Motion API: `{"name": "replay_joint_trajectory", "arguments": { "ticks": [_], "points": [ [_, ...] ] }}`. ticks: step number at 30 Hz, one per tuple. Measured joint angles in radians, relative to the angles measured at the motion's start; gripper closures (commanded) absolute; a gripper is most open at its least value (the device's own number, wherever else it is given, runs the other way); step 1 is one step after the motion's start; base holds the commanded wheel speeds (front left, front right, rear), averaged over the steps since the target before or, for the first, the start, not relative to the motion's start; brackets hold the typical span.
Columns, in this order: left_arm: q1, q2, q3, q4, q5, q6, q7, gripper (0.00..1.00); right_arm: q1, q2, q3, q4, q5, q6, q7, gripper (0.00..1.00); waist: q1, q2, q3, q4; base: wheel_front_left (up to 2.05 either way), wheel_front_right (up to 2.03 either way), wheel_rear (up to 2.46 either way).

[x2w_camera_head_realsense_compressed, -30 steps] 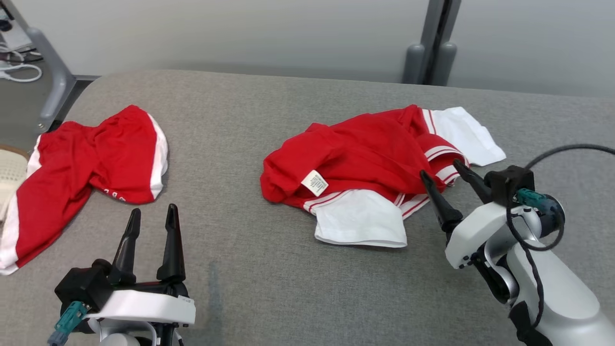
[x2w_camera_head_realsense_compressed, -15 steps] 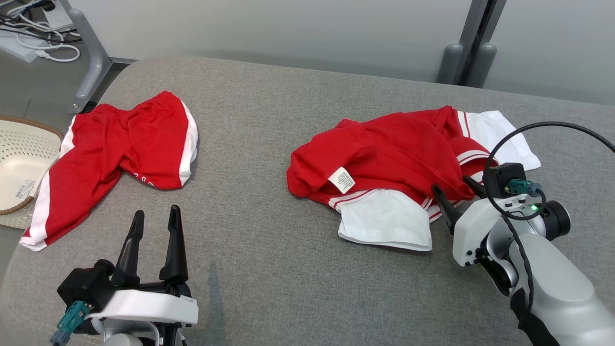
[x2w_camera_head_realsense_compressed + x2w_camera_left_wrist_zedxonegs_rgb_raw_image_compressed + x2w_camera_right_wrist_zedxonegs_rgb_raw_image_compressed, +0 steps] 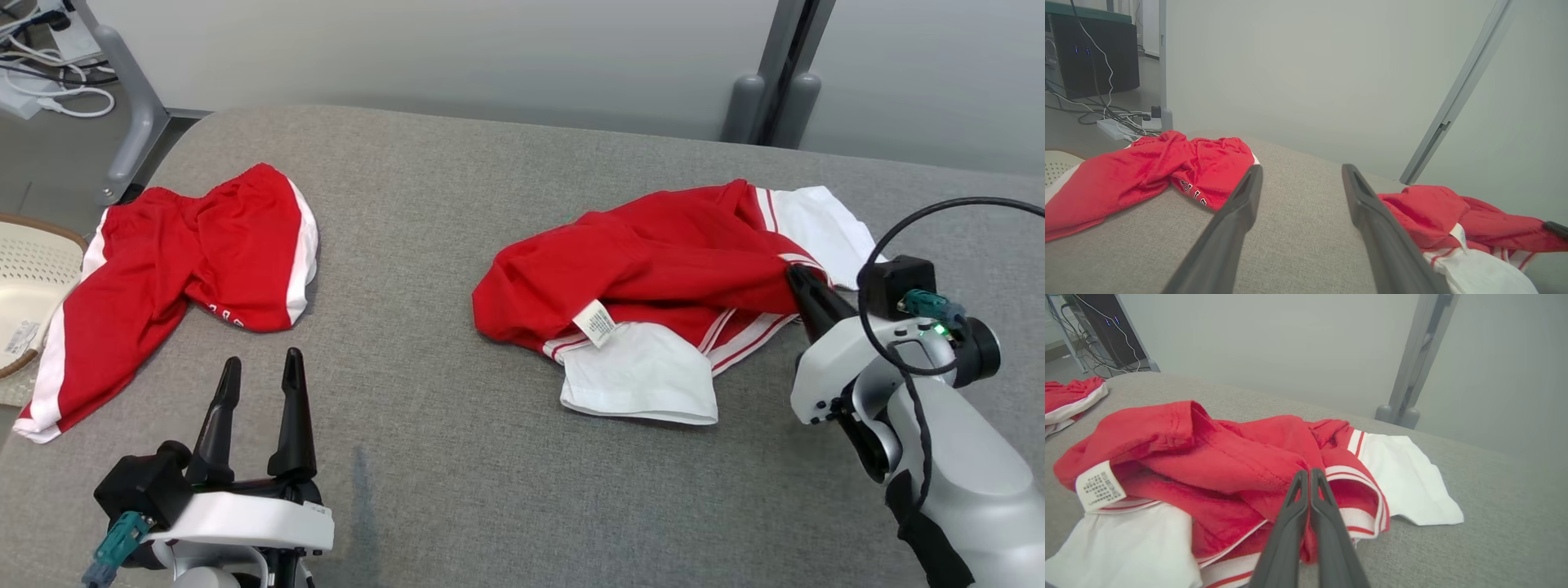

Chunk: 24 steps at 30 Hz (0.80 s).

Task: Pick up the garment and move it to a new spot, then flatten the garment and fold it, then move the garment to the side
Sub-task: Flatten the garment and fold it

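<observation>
1. Red cloth with white sleeves and striped trim, the garment (image 3: 653,261) is lying crumpled on the right half of the grey padded surface (image 3: 457,482). Its long axis is running left to right across the head view, with a care label showing toward its near-left end.
2. At the garment's right end, the right gripper (image 3: 793,278) is pinching a red fold just beside the striped trim. Its fingers are pressing together with cloth caught between them.
3. Any lift is likely starting from that right end, with the bunched left end trailing.
4. The left gripper (image 3: 261,359) is hovering over bare surface, jaws spread wide and gripping nothing. It is sitting well apart from the garment, making the right arm the nearer one.
5. Red shorts (image 3: 204,253) are lying farther left, well apart from the garment.
</observation>
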Motion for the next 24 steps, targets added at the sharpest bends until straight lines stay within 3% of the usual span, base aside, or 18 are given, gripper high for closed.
{"name": "replay_joint_trajectory", "arguments": {
  "ticks": [6, 12, 24],
  "points": [
    [0.001, 0.0, -0.004, 0.0, 0.005, 0.0, 0.0, 0.0, -0.008, -0.019, -0.002, -0.062, -0.028, 0.0, -0.09, 1.0, 0.0, 0.0, -0.008, -0.027, 0.0, 0.0, 0.0],
    [-0.006, 0.0, -0.029, 0.006, 0.004, -0.003, 0.0, 0.0, -0.044, 0.019, 0.109, -0.195, -0.015, 0.0, -0.119, 1.0, 0.0, 0.0, -0.002, -0.023, 0.0, 0.0, 0.0],
    [-0.04, 0.0, -0.051, 0.021, -0.013, -0.006, 0.0, 0.0, -0.15, 0.113, 0.369, -0.195, 0.151, 0.0, -0.122, 1.0, 0.0, 0.0, 0.025, 0.072, 0.0, 0.0, 0.0]
  ]
}}
